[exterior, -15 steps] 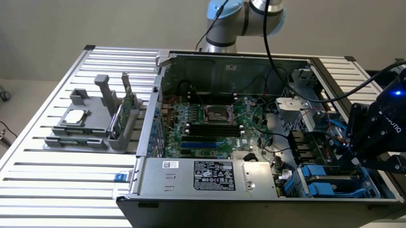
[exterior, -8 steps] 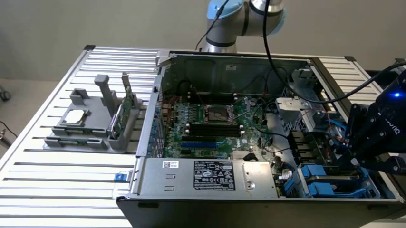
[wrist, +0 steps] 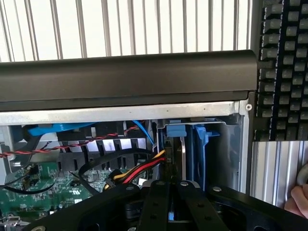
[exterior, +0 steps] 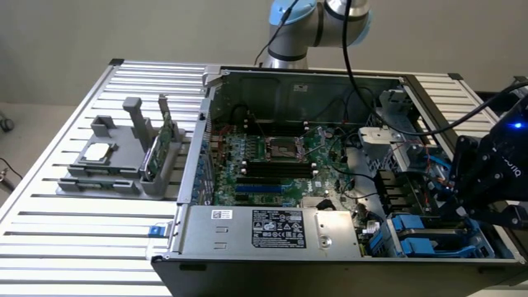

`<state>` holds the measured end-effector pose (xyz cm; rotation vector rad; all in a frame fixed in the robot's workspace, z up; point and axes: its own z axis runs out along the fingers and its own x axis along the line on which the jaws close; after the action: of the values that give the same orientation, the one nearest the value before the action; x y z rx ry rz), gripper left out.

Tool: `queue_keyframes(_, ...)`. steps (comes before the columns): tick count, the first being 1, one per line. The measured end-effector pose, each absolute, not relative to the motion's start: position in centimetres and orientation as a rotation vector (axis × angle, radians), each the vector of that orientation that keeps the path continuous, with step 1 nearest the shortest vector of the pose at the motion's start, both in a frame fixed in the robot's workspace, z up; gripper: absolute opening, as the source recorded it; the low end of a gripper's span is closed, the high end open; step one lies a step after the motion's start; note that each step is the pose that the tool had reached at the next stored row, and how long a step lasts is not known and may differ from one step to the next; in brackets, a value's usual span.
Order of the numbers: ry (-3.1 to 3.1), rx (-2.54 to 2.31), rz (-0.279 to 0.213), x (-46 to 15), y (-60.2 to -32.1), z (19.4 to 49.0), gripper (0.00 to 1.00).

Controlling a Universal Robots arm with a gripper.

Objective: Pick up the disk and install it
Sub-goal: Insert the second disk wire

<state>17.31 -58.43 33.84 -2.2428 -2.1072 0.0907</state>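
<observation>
From the holder (exterior: 115, 167) on the table's left I pan right to the case (exterior: 347, 154): my gripper (wrist: 169, 192) hangs at its front right corner, jaws together, with the disk (wrist: 185, 159) standing upright in the bay just beyond them.
</observation>
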Motion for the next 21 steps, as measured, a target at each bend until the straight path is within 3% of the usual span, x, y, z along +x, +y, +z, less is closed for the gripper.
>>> queue_keyframes(14,-2.102,-2.236,0.086,17.2,-58.7,38.0,0.11)
queue_keyframes(21,-2.101,-2.236,0.086,15.8,-58.4,38.7,0.12)
